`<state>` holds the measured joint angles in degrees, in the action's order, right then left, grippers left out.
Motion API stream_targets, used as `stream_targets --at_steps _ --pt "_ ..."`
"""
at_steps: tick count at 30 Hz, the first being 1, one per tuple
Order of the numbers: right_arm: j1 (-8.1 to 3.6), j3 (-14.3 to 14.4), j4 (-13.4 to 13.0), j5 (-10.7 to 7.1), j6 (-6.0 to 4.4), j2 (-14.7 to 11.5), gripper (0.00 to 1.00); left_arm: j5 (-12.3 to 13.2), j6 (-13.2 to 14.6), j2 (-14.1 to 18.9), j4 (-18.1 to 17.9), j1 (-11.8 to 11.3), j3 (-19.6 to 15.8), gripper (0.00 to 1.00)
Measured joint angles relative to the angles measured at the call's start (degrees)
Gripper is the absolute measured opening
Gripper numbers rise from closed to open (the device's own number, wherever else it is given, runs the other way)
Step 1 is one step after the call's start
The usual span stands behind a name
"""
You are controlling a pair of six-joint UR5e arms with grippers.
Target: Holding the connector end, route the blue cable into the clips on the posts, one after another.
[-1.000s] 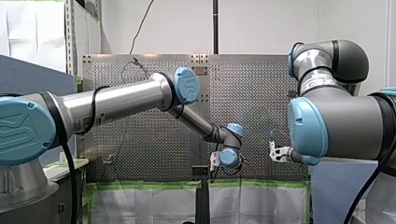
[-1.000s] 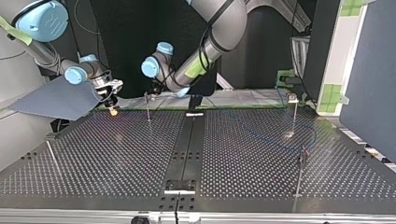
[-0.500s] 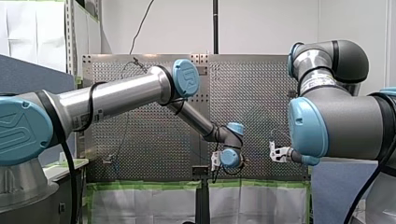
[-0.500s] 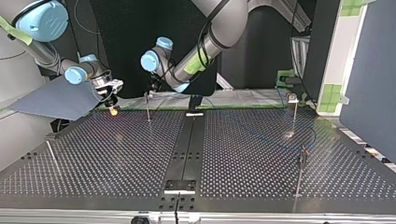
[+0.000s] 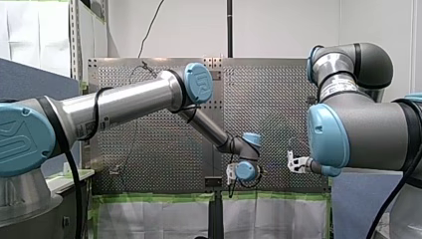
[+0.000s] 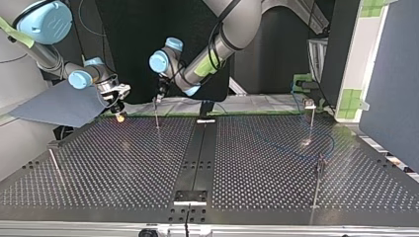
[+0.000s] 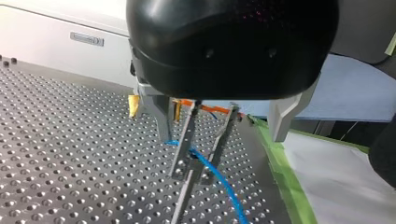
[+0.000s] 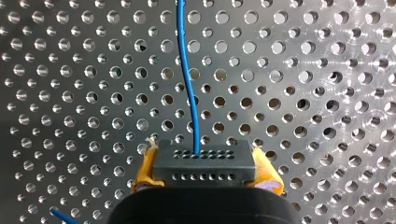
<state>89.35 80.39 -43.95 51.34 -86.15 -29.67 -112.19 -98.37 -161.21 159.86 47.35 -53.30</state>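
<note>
my left arm (image 5: pixel 124 102): silver tubes, light-blue round joint caps (image 5: pixel 199 82), black cable (image 5: pixel 98 112) runs alongside, green tape band (image 6: pixel 205 69), glossy black casing (image 7: pixel 229 42) at wrist | my right arm (image 5: pixel 368 134): dark grey shell, light-blue caps, yellow pads (image 8: pixel 145 168) on fingers

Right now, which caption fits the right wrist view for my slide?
My right gripper clamps the black connector, its blue cable running ahead over the perforated table.

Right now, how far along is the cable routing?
Done: my right pincer grips the black connector. In hand: my left pincer, open, straddles the blue cable beside the post left of centre in the top view. Left: only that post's clip holds cable yet; three other posts wait.
</note>
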Motion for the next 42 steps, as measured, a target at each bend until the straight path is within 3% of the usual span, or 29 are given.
stream_targets --at_steps 20,30,42 --pt "0.08 0.00 0.05 0.00 -0.15 0.08 0.00 -0.28 -0.55 0.01 -0.40 -0.12 -1.26 1.00" --pt "0.06 0.00 -0.08 0.00 -0.17 0.08 0.00 -2.69 0.54 0.06 -0.03 -0.26 -1.26 1.00" --pt "0.01 0.00 -0.16 0.00 -0.17 0.08 0.00 -2.86 1.27 0.07 -0.03 -0.35 -1.26 1.00"
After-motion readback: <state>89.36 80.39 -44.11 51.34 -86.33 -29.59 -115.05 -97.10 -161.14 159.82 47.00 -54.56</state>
